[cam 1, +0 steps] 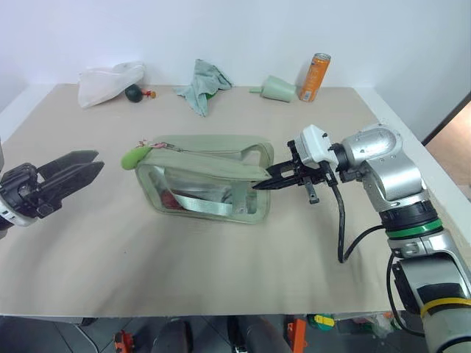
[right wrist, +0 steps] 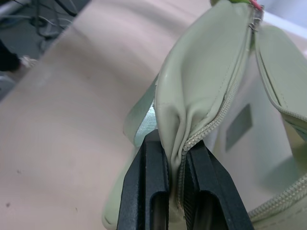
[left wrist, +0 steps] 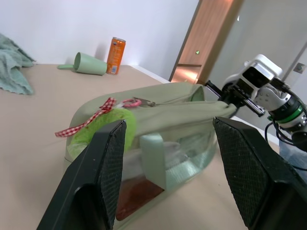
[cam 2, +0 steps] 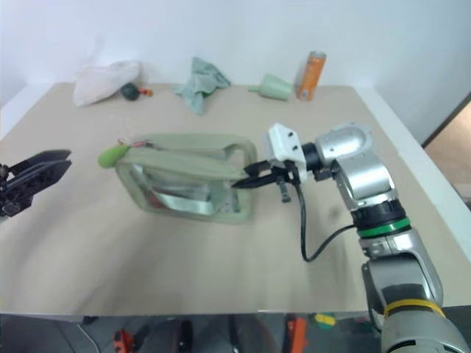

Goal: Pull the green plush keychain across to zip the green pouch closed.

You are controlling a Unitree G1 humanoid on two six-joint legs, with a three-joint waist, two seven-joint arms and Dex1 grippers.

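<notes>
Right pincer (cam 1: 259,185) reached sideways from the right, clenched on the green pouch (cam 1: 202,176) mid-frame on the counter (cam 1: 221,272). Left pincer (cam 1: 94,166) waited released at left, near the green plush keychain (cam 1: 135,157).

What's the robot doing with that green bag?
The robot is getting ready to zip the pouch shut. Its right gripper is pinched on the pouch's fabric at one end, by the zipper, holding it steady. The zipper is open, and the keychain that pulls it hangs at the other end. The left gripper is open and waits beside that end, not touching the keychain yet.
</notes>
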